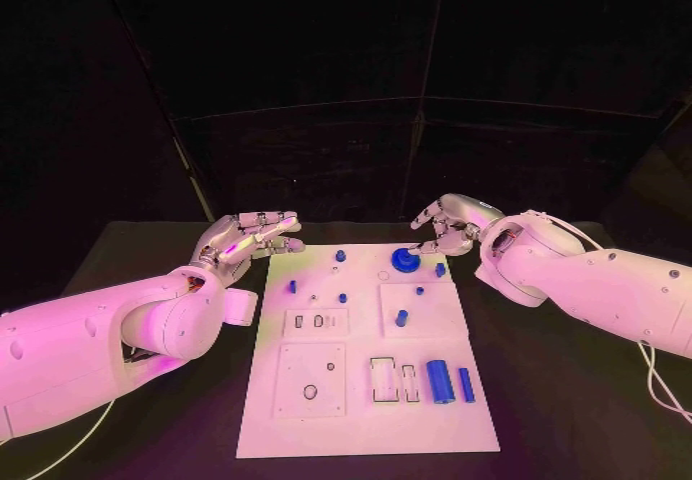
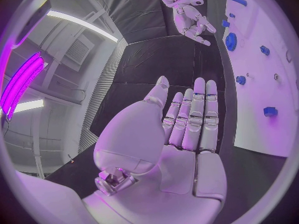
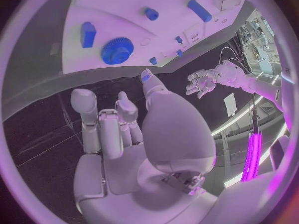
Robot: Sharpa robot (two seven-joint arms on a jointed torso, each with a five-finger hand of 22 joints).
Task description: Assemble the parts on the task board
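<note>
Both hands are hovering at the far end of the white board [image 1: 368,420], one off each far corner, and neither is holding anything. The left hand [image 1: 257,238] is hanging just beyond the board's far left corner with its fingers stretched out and apart, palm bare in its own wrist view. The right hand [image 1: 450,225] is poised just past the far right corner, fingers loosely spread and slightly curled, nothing between them.

Closest to the right hand, just under its fingertips, the blue gear [image 1: 407,260] is sitting on the board, with a small blue block [image 1: 440,269] beside it. A row of small blue pegs [image 1: 340,256] is standing nearer the left hand's side. Well away from both hands, at the near end, a fat blue cylinder [image 1: 440,381] and a thinner blue rod [image 1: 466,384] are lying loose beside two open slots [image 1: 394,381].

To my eye the job is barely under way: the slots are looking unfilled, several pieces are lying loose, and whether the gear and pegs are properly seated I cannot tell.
</note>
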